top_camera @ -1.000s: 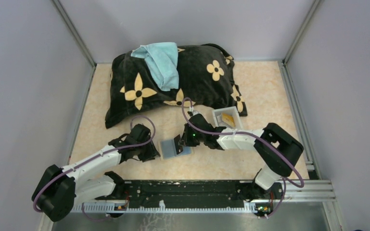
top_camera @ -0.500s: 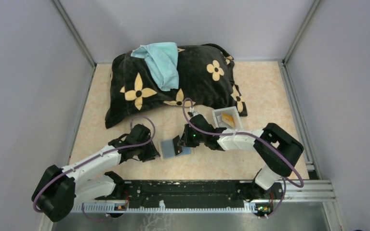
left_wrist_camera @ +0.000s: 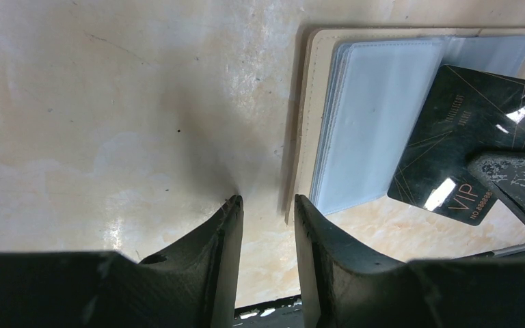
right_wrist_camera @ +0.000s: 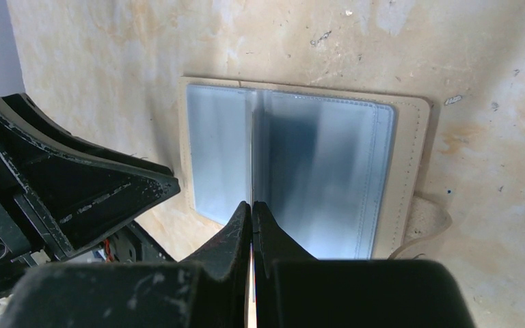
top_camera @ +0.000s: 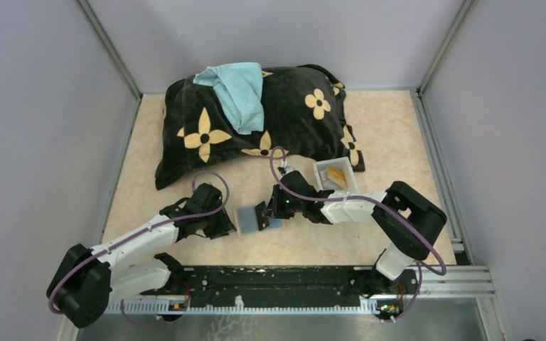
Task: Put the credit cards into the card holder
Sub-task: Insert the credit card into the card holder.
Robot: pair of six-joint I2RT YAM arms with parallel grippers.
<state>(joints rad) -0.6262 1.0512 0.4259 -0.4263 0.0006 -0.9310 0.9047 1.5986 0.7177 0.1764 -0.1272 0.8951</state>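
The tan card holder (top_camera: 250, 219) lies open on the table between the grippers, its clear sleeves up. It also shows in the left wrist view (left_wrist_camera: 366, 130) and the right wrist view (right_wrist_camera: 328, 171). My right gripper (top_camera: 269, 208) is shut on a black card (left_wrist_camera: 461, 147) marked VIP and holds it tilted over the holder's sleeves. In the right wrist view the card (right_wrist_camera: 253, 143) is edge-on at the centre fold. My left gripper (left_wrist_camera: 266, 205) is narrowly open and empty, low at the holder's left edge. A gold card (top_camera: 336, 175) lies in the white tray (top_camera: 325, 168).
A black pillow with yellow flowers (top_camera: 256, 124) lies at the back with a light blue cloth (top_camera: 240, 92) on it. The white tray stands just behind my right arm. Grey walls close in the left, right and back sides.
Almost nothing. My right arm has shifted very slightly left with the black card still over the holder. The left arm has not moved.
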